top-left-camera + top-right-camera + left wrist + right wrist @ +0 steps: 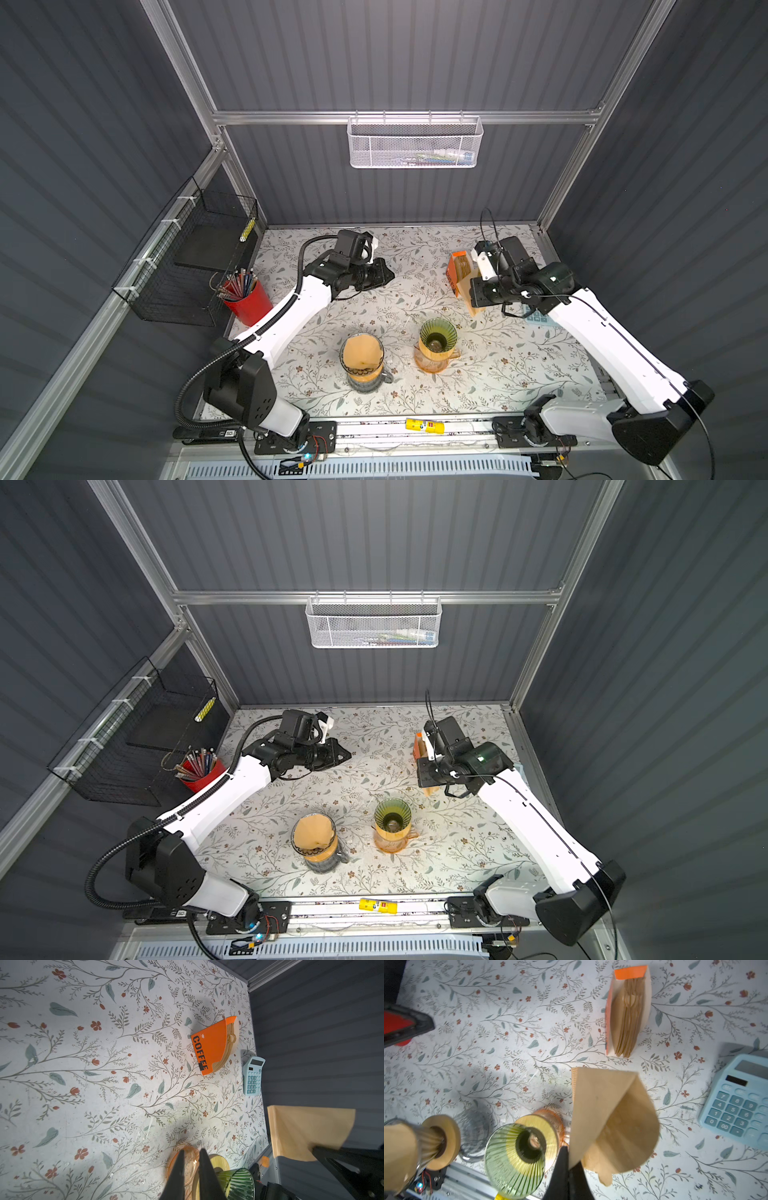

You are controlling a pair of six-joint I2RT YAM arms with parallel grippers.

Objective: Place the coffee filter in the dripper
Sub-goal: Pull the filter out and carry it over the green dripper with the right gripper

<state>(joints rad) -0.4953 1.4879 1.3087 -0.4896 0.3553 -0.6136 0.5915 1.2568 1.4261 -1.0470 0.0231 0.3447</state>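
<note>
The green ribbed glass dripper (437,334) (392,812) (515,1159) stands empty on an orange glass carafe (187,1159). My right gripper (568,1155) (480,297) is shut on the edge of a brown paper coffee filter (612,1118) (307,1130), held in the air behind and to the right of the dripper. The filter hangs partly opened into a cone. My left gripper (191,1153) (388,274) hovers at the back centre-left, its jaws nearly together with nothing between them.
A second dripper with a filter in it (361,353) stands left of the green one. An orange box of filters (627,1014) and a blue calculator (741,1101) sit back right. A red pen cup (248,297) is at the left, a yellow tube (424,425) on the front rail.
</note>
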